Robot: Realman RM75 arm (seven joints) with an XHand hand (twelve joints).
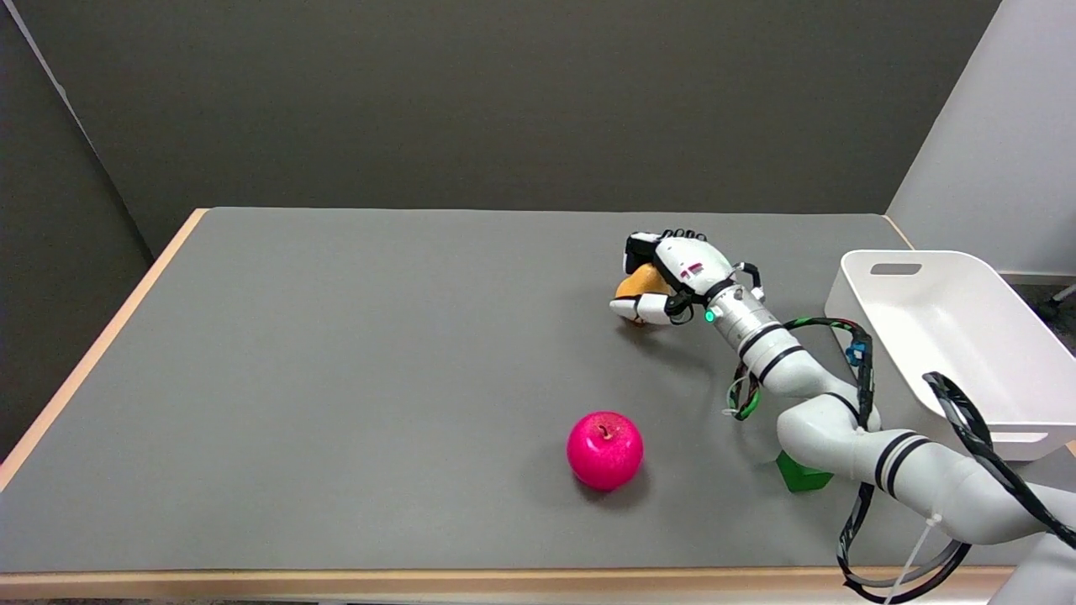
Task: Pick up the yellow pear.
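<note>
Midway through the grasp: on a grey table [336,378], largest of all in view, the robot's white right arm [891,454] reaches in from the lower right toward the far right part of the surface. A white bin [992,403] sits at the table's right edge, beside the arm. Near the front, well apart from the action, lies a pink apple [605,450], and a small green block [803,475] peeks from under the arm. The right hand [672,281] is wrapped over the pear [640,281], fingers curled across its top and the thumb closed beneath, so only a patch of yellow-orange shows. The pear appears to rest on the table, or barely off it; which cannot be told. Judged from this, closing is the step in hand, and next comes a firm squeeze and a straight lift, keeping the round fruit from slipping.
</note>
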